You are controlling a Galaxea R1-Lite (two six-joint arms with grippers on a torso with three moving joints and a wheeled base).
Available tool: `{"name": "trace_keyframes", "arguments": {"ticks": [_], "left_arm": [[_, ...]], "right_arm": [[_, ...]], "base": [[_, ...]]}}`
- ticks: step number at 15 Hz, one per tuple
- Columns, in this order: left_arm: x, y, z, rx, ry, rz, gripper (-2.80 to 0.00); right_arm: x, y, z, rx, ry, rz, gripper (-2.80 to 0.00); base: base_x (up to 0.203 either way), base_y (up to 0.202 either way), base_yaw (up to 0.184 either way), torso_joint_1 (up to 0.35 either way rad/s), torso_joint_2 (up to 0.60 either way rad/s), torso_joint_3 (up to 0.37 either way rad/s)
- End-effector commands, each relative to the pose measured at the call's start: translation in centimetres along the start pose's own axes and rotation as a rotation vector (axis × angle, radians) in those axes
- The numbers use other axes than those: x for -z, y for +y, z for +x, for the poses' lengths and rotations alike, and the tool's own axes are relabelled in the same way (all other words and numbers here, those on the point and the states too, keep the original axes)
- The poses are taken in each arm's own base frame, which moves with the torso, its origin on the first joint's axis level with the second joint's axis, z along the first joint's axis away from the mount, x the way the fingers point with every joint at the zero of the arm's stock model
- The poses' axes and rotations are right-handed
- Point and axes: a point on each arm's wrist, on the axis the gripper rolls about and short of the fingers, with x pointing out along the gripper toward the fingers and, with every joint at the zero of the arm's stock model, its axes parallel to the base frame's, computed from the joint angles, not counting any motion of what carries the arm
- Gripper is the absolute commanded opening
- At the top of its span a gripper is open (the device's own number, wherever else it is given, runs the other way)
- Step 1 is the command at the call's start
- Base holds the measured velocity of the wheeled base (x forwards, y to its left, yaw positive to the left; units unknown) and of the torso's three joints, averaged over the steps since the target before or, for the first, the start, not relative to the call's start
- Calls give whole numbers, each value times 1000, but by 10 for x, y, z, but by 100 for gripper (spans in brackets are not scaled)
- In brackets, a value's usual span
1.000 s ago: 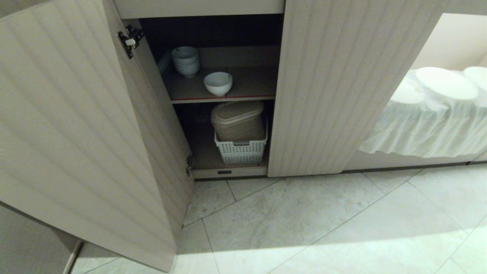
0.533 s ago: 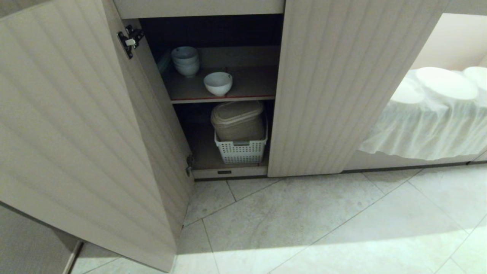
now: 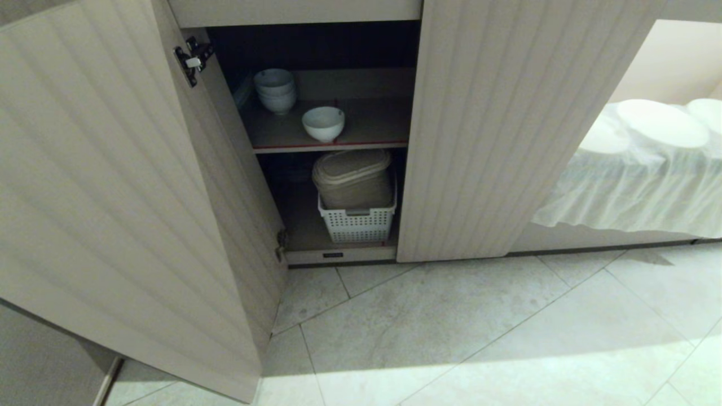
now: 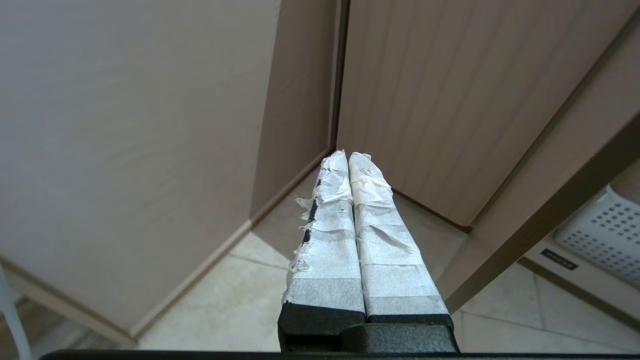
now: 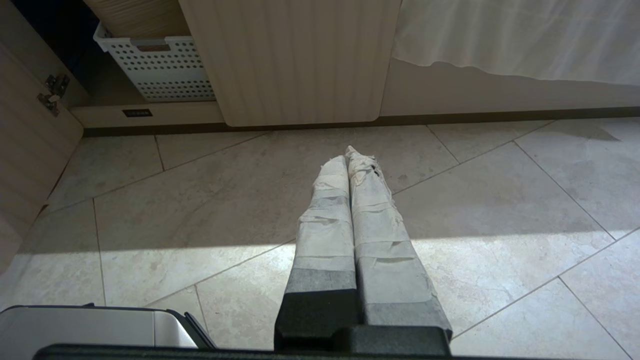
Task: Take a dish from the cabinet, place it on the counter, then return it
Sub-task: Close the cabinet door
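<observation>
The cabinet [image 3: 507, 129] is standing with its left door [image 3: 113, 197] swung wide and its right door shut, showing two levels inside. On the upper shelf [image 3: 372, 127], edged in red tape along the front, the dish [image 3: 323, 123] is sitting upright near the front edge, a plain white bowl that is holding nothing. Behind it and toward the hinge side, a stack of bluish-white bowls [image 3: 274, 90] is resting nested one inside another, apart from the dish. What may be the rim of flat plates is showing in the dark corner beside the stack, though that spot is too dim to be sure.

On the lower level a white perforated basket [image 3: 356, 223] is sitting near the right door, and a tan lidded container [image 3: 352, 179] is standing inside it, rising well above the basket's rim with its lid closed.

Neither arm is showing in the head view. The left gripper [image 4: 348, 156] is hanging low over the tiled floor [image 3: 451, 327] outside the open door, pointing into the corner where the door meets the neighbouring panel, its taped fingers [image 4: 330, 220] pressed together on nothing. The right gripper [image 5: 347, 152] is hanging parked over the floor in front of the shut door, its taped fingers likewise closed and empty.

To the right, a white cloth [image 3: 637, 186] is draping over a low surface.
</observation>
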Motion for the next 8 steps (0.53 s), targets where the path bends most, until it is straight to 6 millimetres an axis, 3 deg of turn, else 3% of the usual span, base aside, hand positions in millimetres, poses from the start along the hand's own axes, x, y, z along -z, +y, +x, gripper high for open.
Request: {"name": "trace_keyframes", "arguments": {"ticks": [1,5,8], "left_arm": [[-3,-4,4,-23,25,-7,-280],[-1,-9,7,-93,34,-26,-280],[1,-14,7,-7,41,-39,-280]], "right_arm": [[0,0,0,0,0,1,-280],[0,0,0,0,0,0,-280],[0,0,0,-2,0,-1,-280]], "base": [[0,0,0,0,0,0],[0,0,0,0,0,0],[0,0,0,0,0,0]]}}
